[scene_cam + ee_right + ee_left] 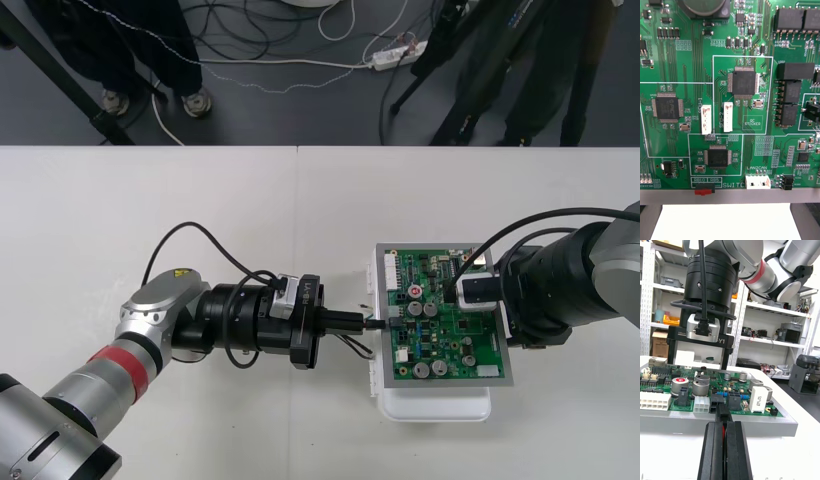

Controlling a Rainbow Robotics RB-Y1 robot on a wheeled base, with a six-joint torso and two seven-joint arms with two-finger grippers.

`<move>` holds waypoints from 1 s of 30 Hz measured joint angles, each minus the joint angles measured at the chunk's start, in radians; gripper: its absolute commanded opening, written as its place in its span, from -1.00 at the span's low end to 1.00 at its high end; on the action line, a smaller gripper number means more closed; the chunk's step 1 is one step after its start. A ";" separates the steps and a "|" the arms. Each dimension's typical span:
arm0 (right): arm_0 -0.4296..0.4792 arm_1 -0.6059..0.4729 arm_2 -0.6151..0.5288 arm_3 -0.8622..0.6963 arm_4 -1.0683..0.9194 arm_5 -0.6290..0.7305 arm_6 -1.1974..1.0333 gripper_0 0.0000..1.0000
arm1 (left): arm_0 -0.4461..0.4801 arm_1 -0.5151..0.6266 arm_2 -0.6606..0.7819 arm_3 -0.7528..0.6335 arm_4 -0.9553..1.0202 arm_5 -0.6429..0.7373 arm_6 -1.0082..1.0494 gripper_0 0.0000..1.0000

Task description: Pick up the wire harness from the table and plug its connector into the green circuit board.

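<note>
Left hand point(362, 322): clamped tight on your harness plug point(723, 413)
Plug: at the green board point(455, 335)'s left edge, can't tell if it's seated
Right hand point(699, 360): spread open over the board's right side

Bright, even light from above falls on the bench point(150, 220); the left arm point(140, 335) casts a soft, faint shadow. The green circuit board point(752, 45) is evenly lit, its white base point(435, 405) glowing pale.

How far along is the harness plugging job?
Done: harness picked up, left gripper shut on its plug. In hand: plug held at the green circuit board's left edge, right gripper open at the opposite edge. Left: seating it; I can't confirm it's in.
</note>
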 measured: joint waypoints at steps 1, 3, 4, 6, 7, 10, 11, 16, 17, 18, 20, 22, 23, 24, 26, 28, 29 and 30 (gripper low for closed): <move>0.000 0.000 0.000 0.000 0.000 0.000 0.000 1.00 | 0.000 0.000 0.000 0.000 0.000 0.000 0.000 -1.00; 0.000 0.000 0.000 0.000 0.000 0.000 0.000 1.00 | 0.000 0.000 0.000 0.000 0.000 0.000 0.000 -1.00; 0.000 0.000 0.000 0.000 0.000 0.000 0.000 1.00 | 0.000 0.000 0.000 0.000 0.001 0.000 0.000 -1.00; 0.000 0.000 0.000 0.000 -0.001 0.000 0.000 1.00 | 0.000 0.000 0.000 0.000 0.002 0.000 0.000 -1.00; 0.000 0.000 0.000 0.000 -0.001 0.000 0.000 1.00 | 0.000 0.000 0.000 0.000 0.003 0.000 0.000 -1.00; 0.000 0.000 0.000 0.000 -0.001 0.000 0.000 1.00 | 0.000 0.000 0.000 0.000 0.007 0.000 0.000 -1.00; 0.000 0.000 0.000 0.000 -0.001 0.000 0.000 1.00 | 0.000 0.000 0.000 0.000 0.009 0.000 0.000 -1.00; 0.000 0.000 0.000 0.000 -0.002 0.000 0.000 1.00 | 0.000 0.000 0.000 0.000 0.010 0.000 0.000 -1.00; 0.000 0.000 0.000 0.000 -0.002 0.000 0.000 1.00 | 0.000 0.000 0.000 0.000 0.010 0.000 0.000 -1.00; 0.000 0.000 0.000 0.000 -0.002 0.000 0.000 1.00 | 0.000 0.000 0.000 0.000 0.010 0.000 0.000 -1.00; 0.000 0.000 0.000 0.000 -0.002 0.000 0.000 1.00 | 0.000 0.000 0.000 0.000 0.010 0.000 0.000 -1.00; 0.000 0.000 0.000 0.000 -0.002 0.000 0.000 1.00 | 0.000 0.000 0.000 0.000 0.010 0.000 0.000 -1.00; 0.000 0.000 0.000 0.000 -0.002 0.000 0.000 1.00 | 0.000 0.000 0.000 0.000 0.010 0.000 0.000 -1.00; 0.000 0.000 0.000 0.000 -0.003 0.000 0.000 1.00 | 0.000 0.000 0.000 0.000 0.010 0.000 0.000 -1.00; 0.000 0.000 0.000 0.000 -0.003 0.000 0.000 1.00 | 0.000 0.000 0.000 0.000 0.010 0.001 0.000 -1.00; 0.000 0.000 0.000 0.000 -0.003 0.000 0.000 1.00 | 0.000 0.000 0.000 0.000 0.010 0.001 0.000 -1.00; 0.000 0.000 0.000 0.000 -0.003 0.000 0.000 1.00 | 0.000 0.000 0.000 0.000 0.010 0.001 0.000 -1.00; 0.000 0.000 0.000 0.000 -0.003 0.000 0.000 1.00 | -0.001 0.000 0.000 0.000 0.010 0.001 0.000 -1.00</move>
